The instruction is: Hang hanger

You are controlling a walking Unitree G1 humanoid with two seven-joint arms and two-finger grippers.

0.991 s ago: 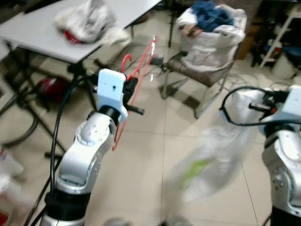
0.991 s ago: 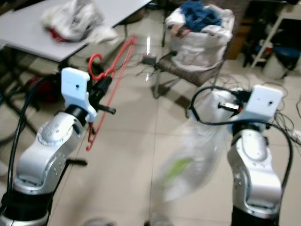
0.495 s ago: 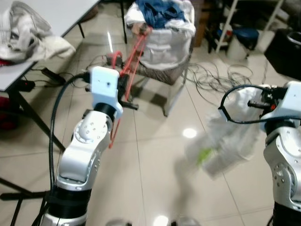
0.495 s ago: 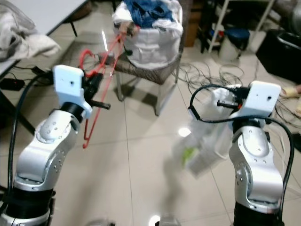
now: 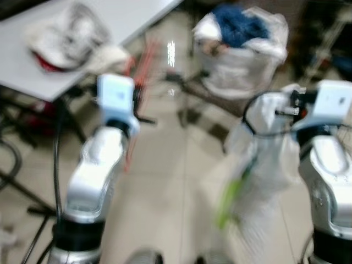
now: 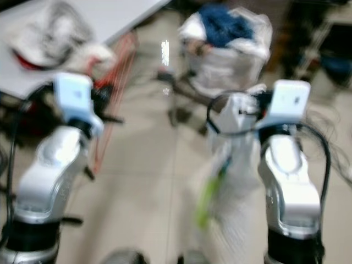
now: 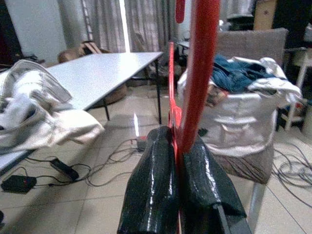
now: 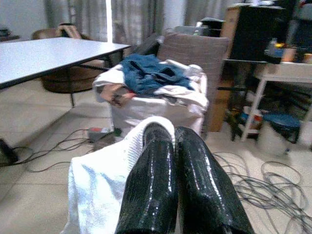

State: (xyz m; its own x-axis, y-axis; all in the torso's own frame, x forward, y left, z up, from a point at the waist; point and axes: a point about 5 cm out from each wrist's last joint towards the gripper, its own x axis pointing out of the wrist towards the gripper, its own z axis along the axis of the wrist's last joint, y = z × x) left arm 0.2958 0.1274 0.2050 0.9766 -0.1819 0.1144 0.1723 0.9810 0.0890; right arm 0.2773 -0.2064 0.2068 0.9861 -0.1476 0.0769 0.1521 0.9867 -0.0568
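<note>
My left gripper (image 7: 178, 146) is clenched on the red hanger (image 7: 201, 68), which stands up between my two fingers (image 7: 151, 185), raised in front of my chest and near the corner of the grey table (image 5: 104, 22). My right gripper (image 8: 174, 146) is clamped on a white garment (image 8: 100, 187), and this hangs down from it toward the tiled floor (image 5: 165, 181).

I judge that I am carrying both things while walking, because the head views are blurred. The hanger is thin and I hold it only at one bar, so a sudden turn can make it swing or slide in my grip. It can also catch the table corner or the cables on the floor. The long garment can drag under my feet.

The left wrist view shows sharply how my fingers press on the hanger bar, and also the chair with a bag of blue clothes (image 7: 243, 102) ahead; the head views show how low the garment reaches
</note>
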